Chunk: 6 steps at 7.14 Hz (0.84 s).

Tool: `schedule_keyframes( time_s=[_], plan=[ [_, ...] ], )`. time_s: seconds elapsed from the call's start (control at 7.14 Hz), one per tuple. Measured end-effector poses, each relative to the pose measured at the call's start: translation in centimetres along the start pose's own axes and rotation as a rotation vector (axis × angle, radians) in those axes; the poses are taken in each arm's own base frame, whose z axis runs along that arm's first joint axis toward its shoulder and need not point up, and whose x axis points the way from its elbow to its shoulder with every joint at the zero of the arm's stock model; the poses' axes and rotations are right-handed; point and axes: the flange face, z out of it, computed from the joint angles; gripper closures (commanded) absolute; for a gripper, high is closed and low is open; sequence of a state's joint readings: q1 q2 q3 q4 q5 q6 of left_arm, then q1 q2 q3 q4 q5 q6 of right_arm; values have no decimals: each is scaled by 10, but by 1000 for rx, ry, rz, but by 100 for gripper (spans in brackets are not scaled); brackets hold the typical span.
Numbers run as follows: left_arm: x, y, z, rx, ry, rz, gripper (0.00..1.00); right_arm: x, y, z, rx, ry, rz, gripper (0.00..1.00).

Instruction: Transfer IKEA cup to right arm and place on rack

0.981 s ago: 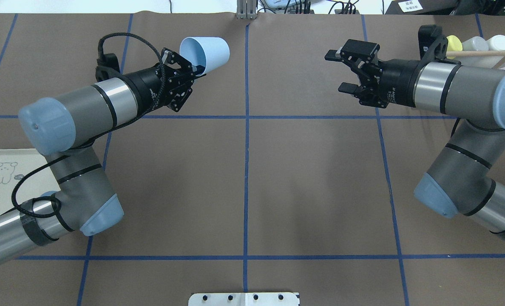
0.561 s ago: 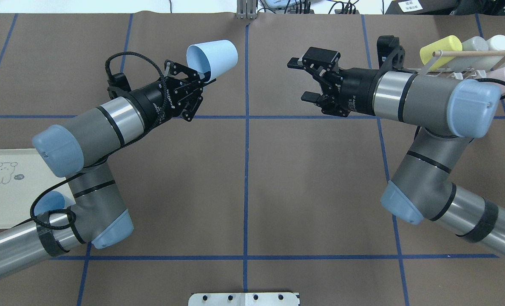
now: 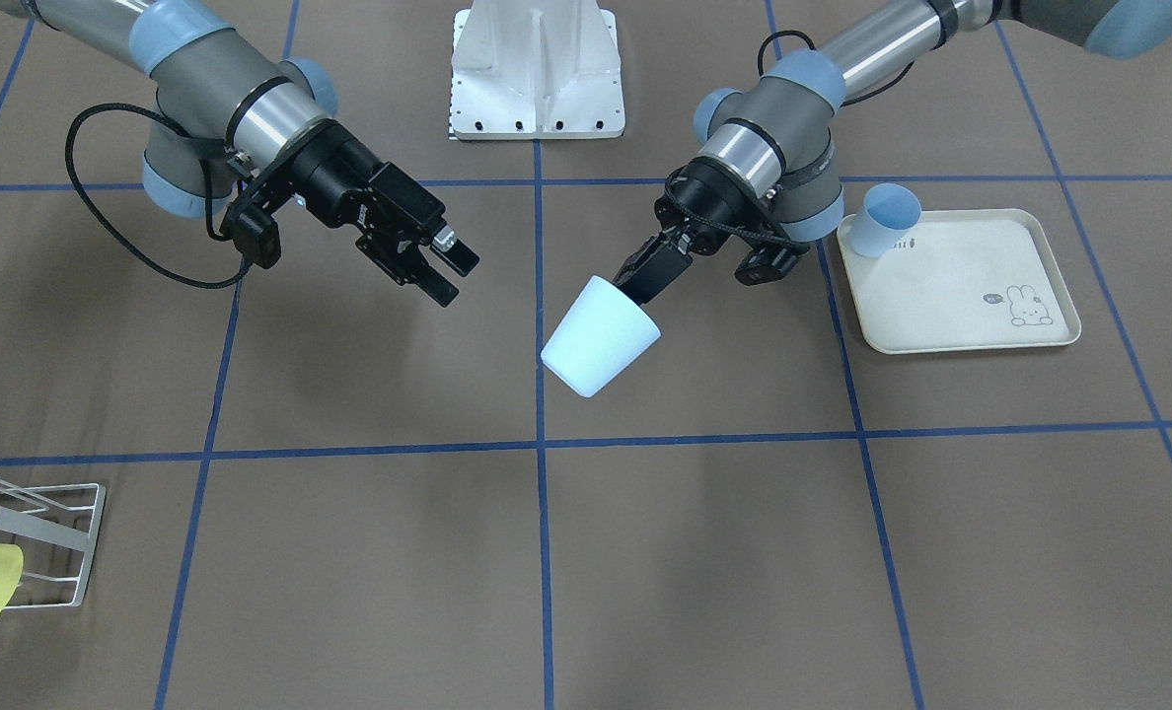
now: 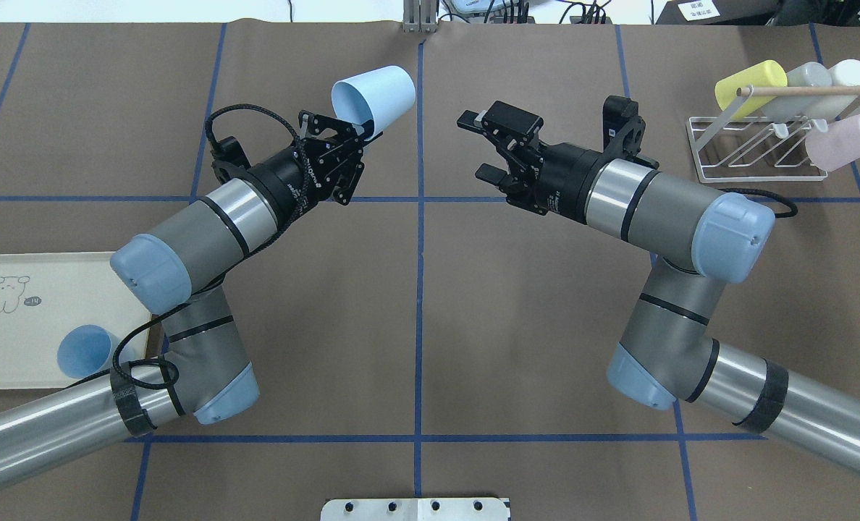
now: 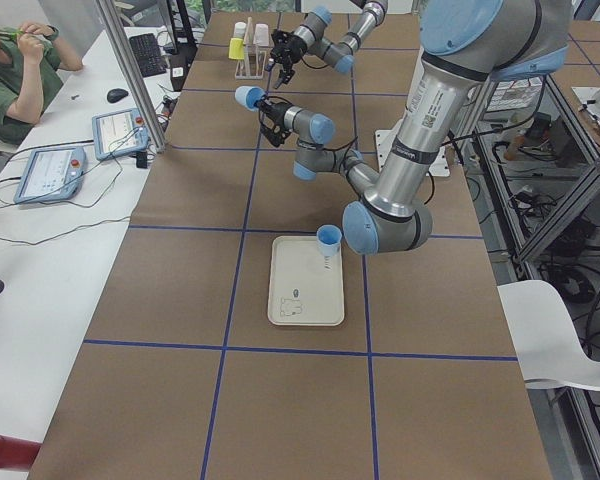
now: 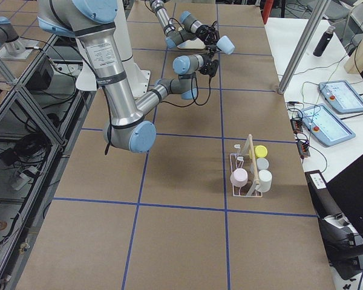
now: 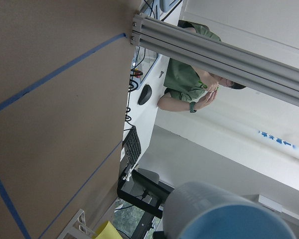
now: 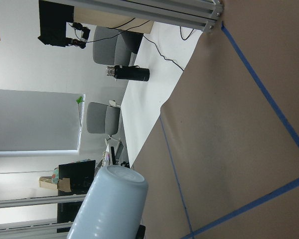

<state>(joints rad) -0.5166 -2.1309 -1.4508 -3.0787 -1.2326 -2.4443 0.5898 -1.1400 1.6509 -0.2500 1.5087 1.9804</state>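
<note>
Cream tray (image 4: pixel 3 340) at left edge of surface (image 4: pixel 546 325), 1 spare blue cup (image 4: pixel 82 351) on it. Left hand (image 4: pixel 363 132) clamped on rim of IKEA cup (image 4: pixel 378 95), held in air just left of centre line, tilted, base toward right hand (image 4: pixel 476 146). That hand near cup, not touching, fingers (image 4: pixel 469 120) apart, empty. Handover: best to straddle cup body near base, clear of left grip, close squarely before left releases; off-centre pinch may slip. Rack (image 4: pixel 756 155) far right, 4 pastel cups (image 4: pixel 846 141) on it
</note>
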Motion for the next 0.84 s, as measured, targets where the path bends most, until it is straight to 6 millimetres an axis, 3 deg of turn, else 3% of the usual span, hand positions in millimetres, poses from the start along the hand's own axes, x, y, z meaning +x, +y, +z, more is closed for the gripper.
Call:
schedule_keyframes(
  time_s=[0.14,0.56,0.84],
  plan=[
    [-3,7,2,-10,3,-1,100,-1,0,1,1,-13,2,0],
    [-23,54,8,-58,3,29,100,-3,1,3,2,-24,10,0],
    [-30,64,8,-61,6,28,100,-5,1,3,1,-31,12,0]
  ],
)
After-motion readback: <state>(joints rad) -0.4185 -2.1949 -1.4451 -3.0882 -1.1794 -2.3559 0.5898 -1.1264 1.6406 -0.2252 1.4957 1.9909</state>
